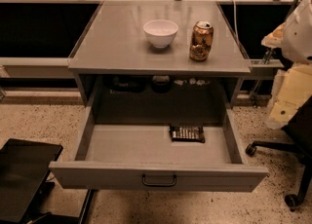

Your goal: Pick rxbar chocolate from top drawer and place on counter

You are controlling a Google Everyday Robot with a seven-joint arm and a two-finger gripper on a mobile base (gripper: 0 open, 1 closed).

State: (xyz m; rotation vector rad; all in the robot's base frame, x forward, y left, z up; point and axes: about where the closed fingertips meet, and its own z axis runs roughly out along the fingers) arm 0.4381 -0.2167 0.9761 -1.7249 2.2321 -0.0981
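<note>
Below the grey table's (112,40) front edge, a dark flat wrapped bar (187,133) lies back-right in the open grey metal drawer (136,146), its pale lettering unreadable; claw in view at the right edge, open

Dark wrapped rxbar chocolate (187,133): in grey metal top drawer (126,146), rear right, below flat grey counter (117,38); gripper (275,37): right of counter.

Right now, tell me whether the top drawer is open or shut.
Open: the top drawer is pulled out, rxbar chocolate lying flat inside. The gripper is in view at the right edge.
</note>
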